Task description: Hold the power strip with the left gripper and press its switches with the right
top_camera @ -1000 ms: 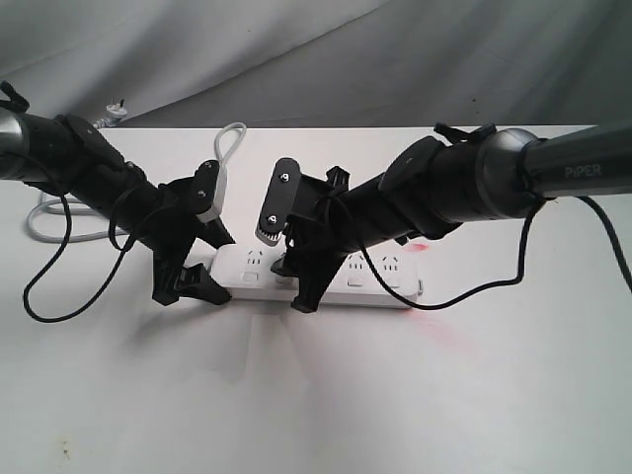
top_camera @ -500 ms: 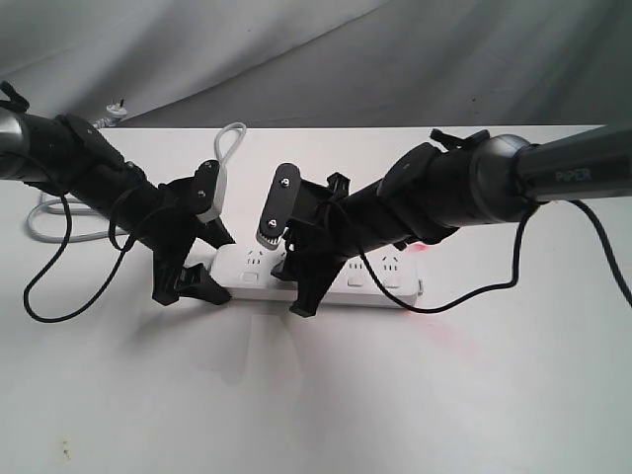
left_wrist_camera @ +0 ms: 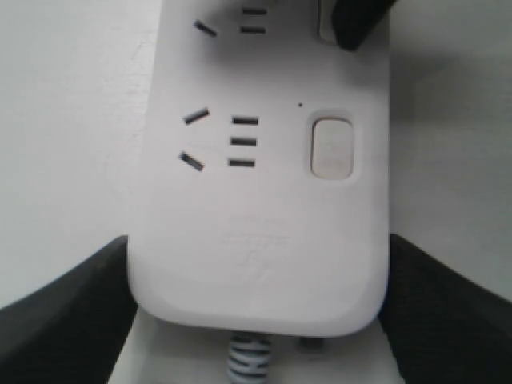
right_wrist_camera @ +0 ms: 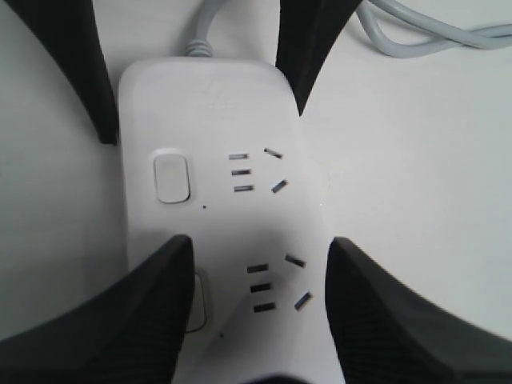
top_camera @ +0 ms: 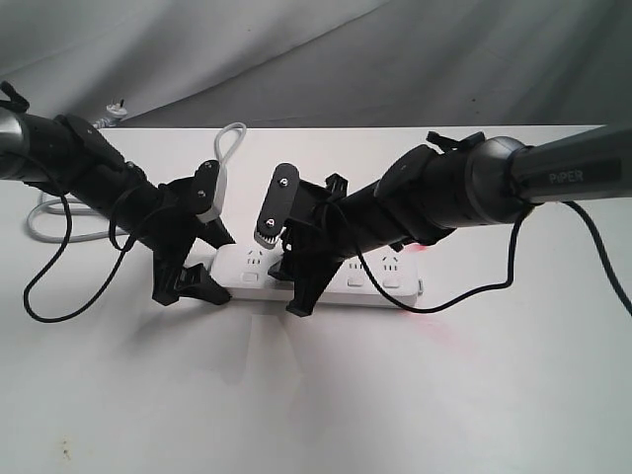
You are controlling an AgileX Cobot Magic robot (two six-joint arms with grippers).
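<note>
Cord [top_camera: 232,138]: grey, looped on the table [top_camera: 346,405] at rear left; judged limp.
Left gripper [top_camera: 195,291]: clamped across the strip's width at the cord end.
Power strip [top_camera: 370,286]: laid flat at table centre, lengthwise across the exterior view.
Switches [left_wrist_camera: 332,148]: the first is left uncovered.
Right gripper [top_camera: 289,286]: jaws apart, nothing held; the second switch is half covered by one finger, contact cannot be told.
Handling: judged light, rigid and slick; sliding is expected under a press.
Hold point: long edges, clear of the buttons.
</note>
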